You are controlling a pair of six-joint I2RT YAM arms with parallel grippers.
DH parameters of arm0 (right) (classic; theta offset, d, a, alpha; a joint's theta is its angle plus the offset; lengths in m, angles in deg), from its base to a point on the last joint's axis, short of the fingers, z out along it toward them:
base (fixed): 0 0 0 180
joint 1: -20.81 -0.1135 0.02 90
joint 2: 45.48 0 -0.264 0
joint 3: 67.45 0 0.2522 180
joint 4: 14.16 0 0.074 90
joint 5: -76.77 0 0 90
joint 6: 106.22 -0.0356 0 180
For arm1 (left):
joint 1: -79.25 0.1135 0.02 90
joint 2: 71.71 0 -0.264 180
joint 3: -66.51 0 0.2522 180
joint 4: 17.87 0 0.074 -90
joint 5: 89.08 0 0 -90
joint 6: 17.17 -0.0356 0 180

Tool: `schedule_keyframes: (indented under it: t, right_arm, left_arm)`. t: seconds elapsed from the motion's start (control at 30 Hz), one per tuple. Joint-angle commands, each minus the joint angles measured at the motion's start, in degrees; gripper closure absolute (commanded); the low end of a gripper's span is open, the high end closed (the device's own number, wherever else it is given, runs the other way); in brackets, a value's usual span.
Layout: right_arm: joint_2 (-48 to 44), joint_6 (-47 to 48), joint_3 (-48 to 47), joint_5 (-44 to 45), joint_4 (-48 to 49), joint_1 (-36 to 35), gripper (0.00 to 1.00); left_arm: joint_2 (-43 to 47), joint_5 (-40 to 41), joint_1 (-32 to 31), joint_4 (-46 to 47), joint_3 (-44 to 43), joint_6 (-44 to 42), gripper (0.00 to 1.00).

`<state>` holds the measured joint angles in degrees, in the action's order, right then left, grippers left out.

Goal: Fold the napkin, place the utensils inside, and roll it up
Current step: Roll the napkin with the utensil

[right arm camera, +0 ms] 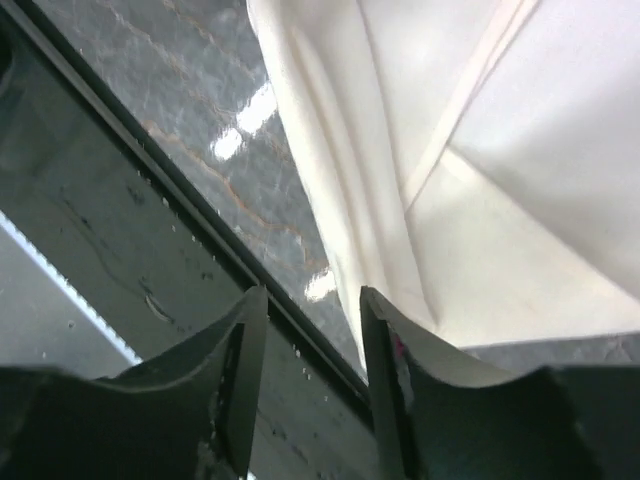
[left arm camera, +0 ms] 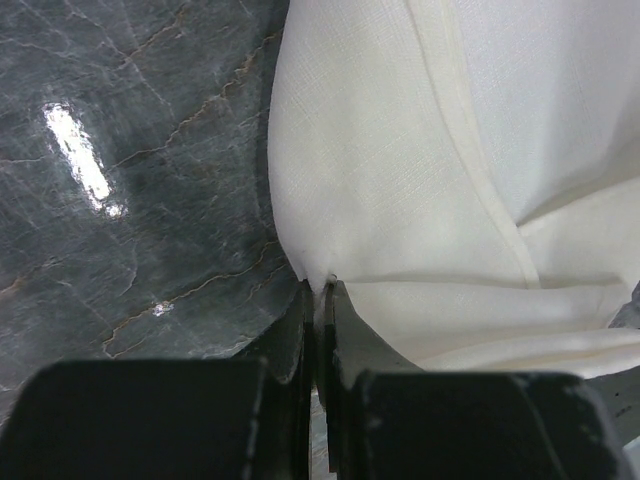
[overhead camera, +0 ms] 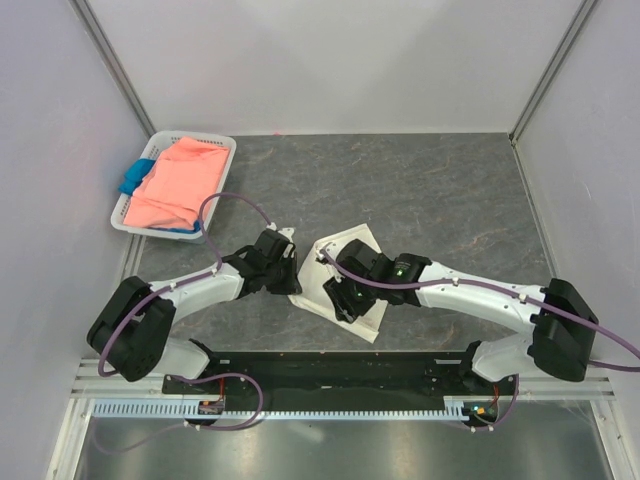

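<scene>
The off-white napkin (overhead camera: pixel 350 250) lies partly folded on the dark stone table between both arms. My left gripper (overhead camera: pixel 292 270) is at its left edge; in the left wrist view the left gripper (left arm camera: pixel 322 290) is shut, pinching a fold of the napkin (left arm camera: pixel 400 160). My right gripper (overhead camera: pixel 345 298) hovers over the napkin's near part. In the right wrist view the right gripper (right arm camera: pixel 312 300) stands open with only table and rail between its fingers, one fingertip (right arm camera: pixel 385 320) beside the napkin's (right arm camera: pixel 500 200) folded edge. The utensils are out of view.
A white basket (overhead camera: pixel 215 150) at the back left holds a salmon-pink cloth (overhead camera: pixel 180 185) and a blue cloth (overhead camera: pixel 133 180). A black rail (overhead camera: pixel 330 365) runs along the table's near edge, close under the right gripper. Grey walls stand on three sides.
</scene>
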<state>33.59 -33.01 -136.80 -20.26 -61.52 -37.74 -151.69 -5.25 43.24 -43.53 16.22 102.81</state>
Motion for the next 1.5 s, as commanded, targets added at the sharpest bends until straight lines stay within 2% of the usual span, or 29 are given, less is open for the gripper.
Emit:
schedule_keyframes:
  t: [0.0,0.23,0.7,1.17,1.27,1.3,1.37,1.4,1.47]
  right_arm:
    - [2.8,-0.8,-2.6,3.6,7.4,-1.8,0.53]
    - [8.4,-2.1,-3.1,-1.1,14.4,-2.5,0.55]
    - [14.9,0.4,-6.2,0.7,13.3,-1.9,0.56]
    - [17.9,3.6,-4.0,1.6,14.3,0.5,0.59]
    - [18.4,4.1,-3.2,1.0,15.0,1.2,0.6]
    - [18.7,4.1,-3.0,0.8,15.2,1.7,0.6]
    - [18.9,4.3,-2.3,0.3,15.8,2.5,0.63]
    - [19.3,4.5,-2.2,0.3,15.9,2.8,0.64]
    - [19.5,4.6,-1.4,-0.5,16.5,3.4,0.66]
  left_arm:
    - [-1.9,1.1,0.1,-3.7,-0.3,-2.1,0.98]
    - [-2.5,0.9,0.1,-3.7,-0.6,-2.0,0.98]
    - [-2.7,-0.3,0.2,-3.5,-0.7,-2.7,0.98]
    - [-2.7,-0.9,0.2,-2.7,-0.6,-2.7,0.98]
    - [-1.8,-0.5,0.2,-1.9,-0.5,-2.2,0.85]
    - [-1.4,-0.2,0.2,-1.2,0.0,-2.0,0.74]
    - [0.2,1.6,0.3,-0.5,0.8,-1.2,0.62]
    - [0.8,2.0,0.3,0.0,1.7,-0.5,0.49]
    - [2.8,3.4,0.3,1.4,2.4,0.0,0.36]
